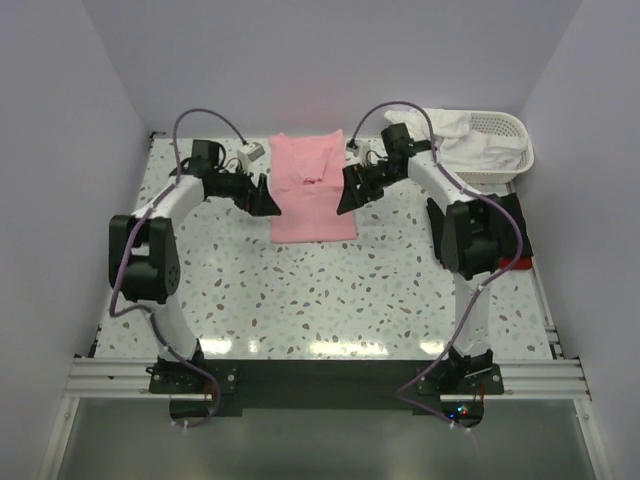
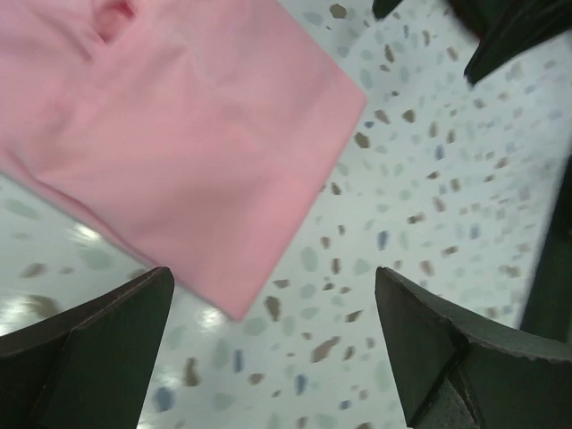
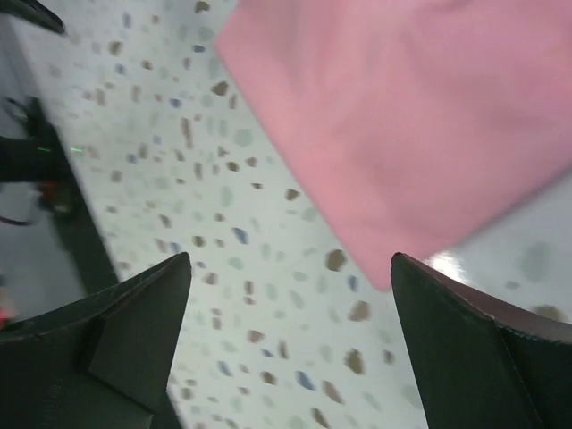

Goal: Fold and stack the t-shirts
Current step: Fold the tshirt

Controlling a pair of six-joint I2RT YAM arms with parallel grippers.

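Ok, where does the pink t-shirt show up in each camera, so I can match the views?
Top external: the pink t-shirt lies flat in the upper middle of the picture, at the far side.
Left wrist: the pink t-shirt fills the upper left, one corner pointing down.
Right wrist: the pink t-shirt fills the upper right, one corner pointing down.
Shared landmark: the speckled table under the shirt in all three.
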